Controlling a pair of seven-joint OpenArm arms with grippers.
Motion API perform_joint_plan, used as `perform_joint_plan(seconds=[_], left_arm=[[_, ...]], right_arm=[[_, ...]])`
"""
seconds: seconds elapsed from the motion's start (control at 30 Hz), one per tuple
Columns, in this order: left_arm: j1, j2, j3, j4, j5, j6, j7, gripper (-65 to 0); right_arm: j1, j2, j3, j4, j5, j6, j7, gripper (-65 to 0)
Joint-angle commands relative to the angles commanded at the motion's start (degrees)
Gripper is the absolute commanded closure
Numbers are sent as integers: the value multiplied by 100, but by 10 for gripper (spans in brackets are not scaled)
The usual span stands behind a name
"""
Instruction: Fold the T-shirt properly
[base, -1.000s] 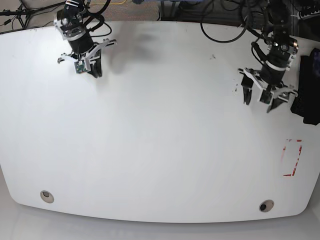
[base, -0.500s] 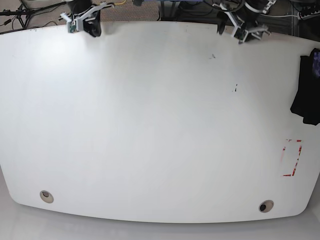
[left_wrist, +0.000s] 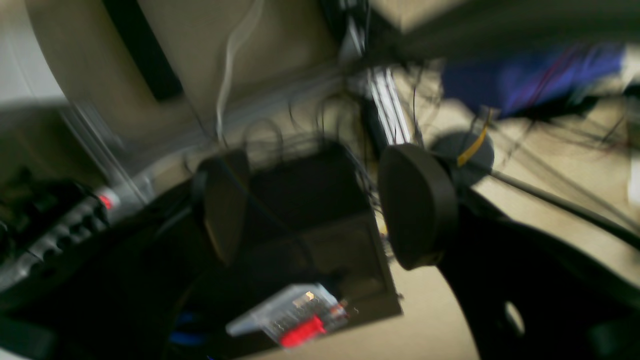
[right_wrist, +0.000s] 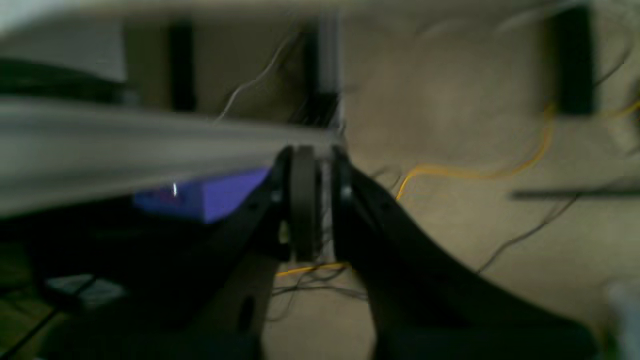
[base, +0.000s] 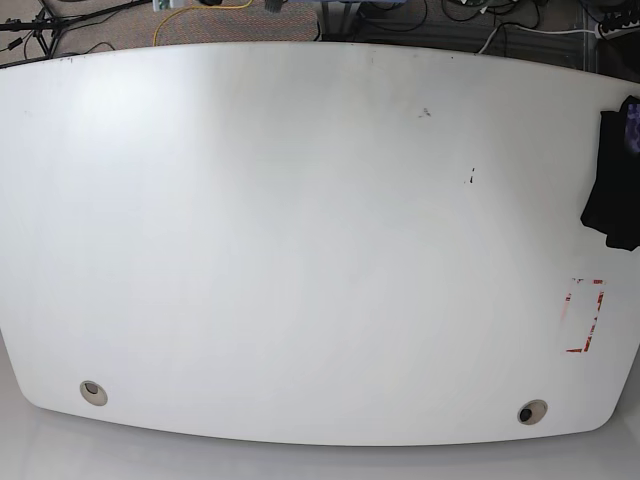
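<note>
The T-shirt (base: 610, 190) is a black bunched heap at the table's right edge, partly cut off by the base view, with a bit of purple at its top. Neither arm shows in the base view. In the blurred left wrist view my left gripper (left_wrist: 320, 210) is open, its two pads wide apart, with nothing between them and a dark box behind. My right gripper (right_wrist: 322, 200) is shut, fingers almost touching and holding nothing, pointing at the floor behind the table. No T-shirt shows in either wrist view.
The white table (base: 300, 250) has a red marked rectangle (base: 585, 315) at the right and two round holes (base: 93, 392) (base: 532, 411) near the front edge. Cables lie on the floor beyond the far edge. A purple object (right_wrist: 210, 197) sits past the right gripper.
Both arms pulled back from over the table, past its far edge, and have left the base view. The T-shirt has not moved.
</note>
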Motion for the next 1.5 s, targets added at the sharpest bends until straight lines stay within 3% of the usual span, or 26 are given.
perform_joint_plan(seconds=[0.17, 0.27, 0.43, 0.5, 0.77, 0.87, 1.0, 1.3, 1.5], left_arm=[[-607, -193, 18, -1134, -686, 0, 0, -390], [-985, -264, 193, -1908, -686, 0, -26, -390], [-1670, -404, 554, -3200, -659, 26, -343, -390], [-1846, -404, 642, -3754, -659, 44, -545, -390], [-3086, -369, 703, -5846, -651, 1037, -879, -390], [-3473, -369, 976, -6497, -659, 1187, -1108, -390], [-3991, -369, 1310, -7305, -659, 1591, -1371, -390], [-4273, -369, 1609, -7807, -668, 1899, -1521, -394], [-4431, -369, 1609, -7842, -668, 1899, -1512, -394]], right_arm=[[413, 343, -422, -1380, 0, 0, 730, -49], [668, 501, -642, -2084, 0, 0, 923, -49], [1116, 782, -1178, -3042, 0, -576, 1002, -49], [1275, 809, -1327, -3244, 0, -699, 1002, -49], [1820, 835, -1679, -3798, 0, -1253, 985, -49], [2075, 835, -1679, -4185, 0, -1349, 967, -49], [2435, 835, -1688, -4844, -9, -1446, 967, -49], [2954, 818, -1855, -5582, -9, -1516, 967, -51], [3253, 800, -2374, -6004, -9, -2149, 967, -52]])
